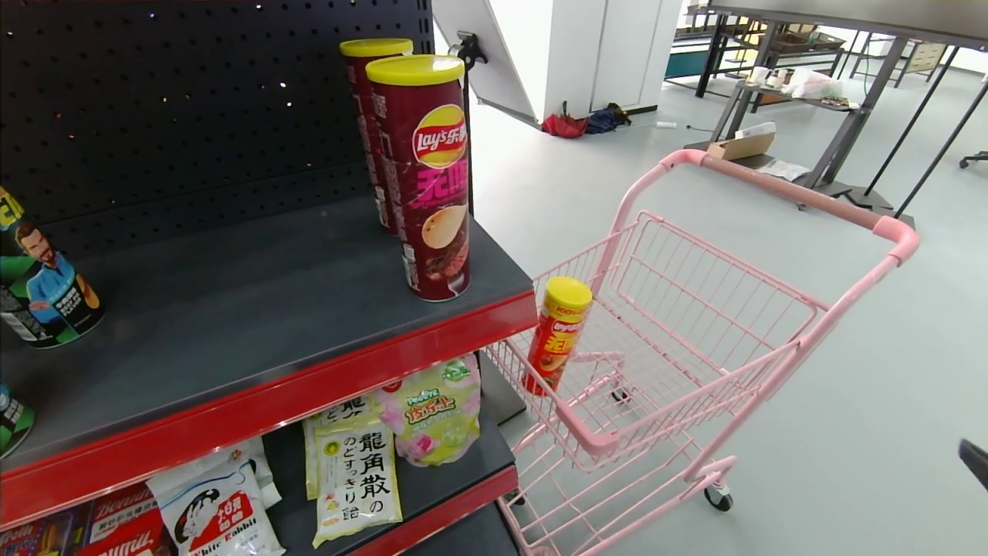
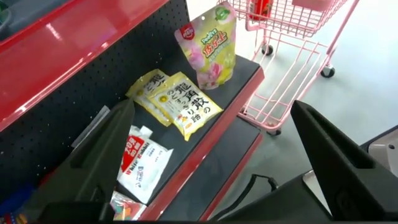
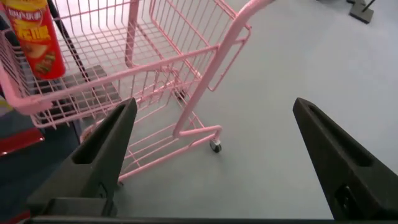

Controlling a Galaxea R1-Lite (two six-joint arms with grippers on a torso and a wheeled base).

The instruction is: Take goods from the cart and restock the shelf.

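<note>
A red chip can (image 1: 557, 333) leans in the pink cart (image 1: 803, 195), touching its corner beside the shelf's (image 1: 231, 309) red edge. Two maroon cans (image 1: 428, 177) stand at the shelf's right end. The left claw (image 2: 211, 168) and right claw (image 3: 211, 162) both hang released.

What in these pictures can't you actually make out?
- Head view: the rear chip can is mostly hidden behind the front chip can.
- Head view: the green can is cut off by the left edge.
- Right wrist view: the red can in the pink cart has its lid cut off.

Pink coated wire cart (image 1: 772, 309), glossy red-edged matt shelf (image 1: 231, 309), shiny plastic-lidded chip can (image 1: 556, 332)
</note>
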